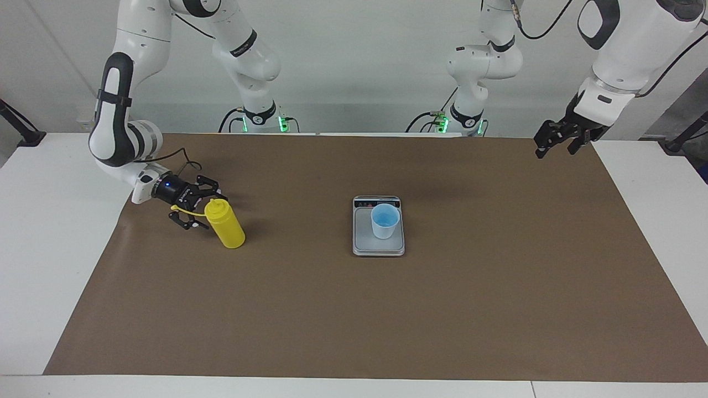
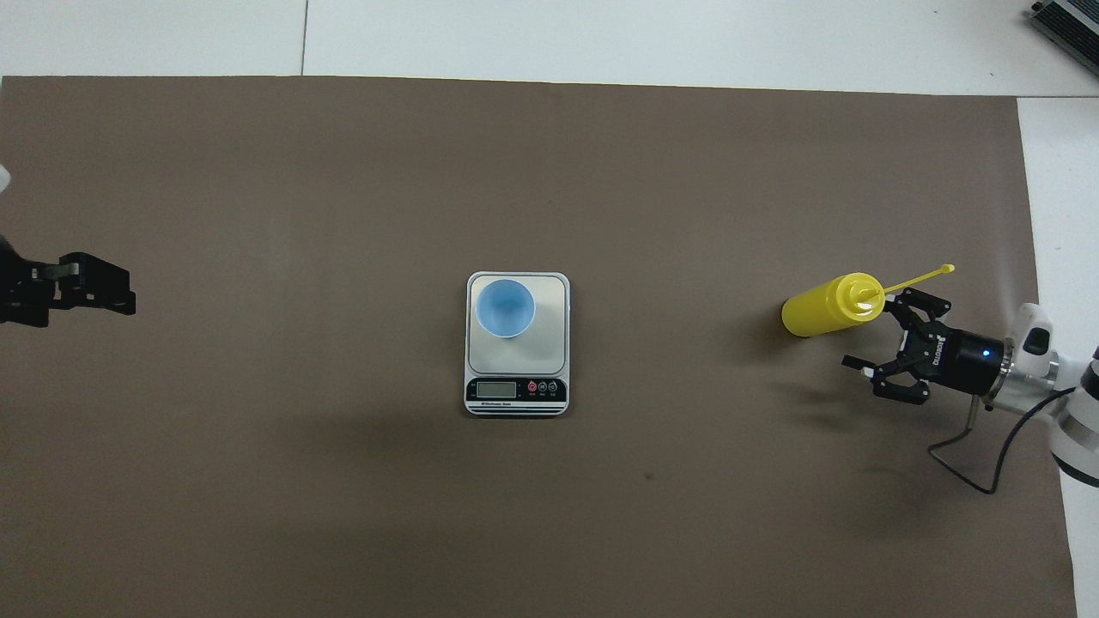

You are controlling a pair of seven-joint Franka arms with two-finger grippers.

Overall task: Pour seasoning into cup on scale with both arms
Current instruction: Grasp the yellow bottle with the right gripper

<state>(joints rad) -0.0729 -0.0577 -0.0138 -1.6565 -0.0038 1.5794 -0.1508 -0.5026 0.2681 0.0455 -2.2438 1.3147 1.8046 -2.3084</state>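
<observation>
The yellow seasoning bottle stands upright on the brown mat toward the right arm's end of the table, its cap strap sticking out sideways. My right gripper is low and open right beside the bottle's top, on the strap's side; the strap runs past its fingers. I cannot tell whether it touches the bottle. The light blue cup stands on the silver scale at mid-table. My left gripper hangs open and empty over the mat's edge at the left arm's end.
The brown mat covers most of the white table. The scale's display strip faces the robots. A black cable trails from the right wrist. A grey device sits at the table's corner farthest from the robots.
</observation>
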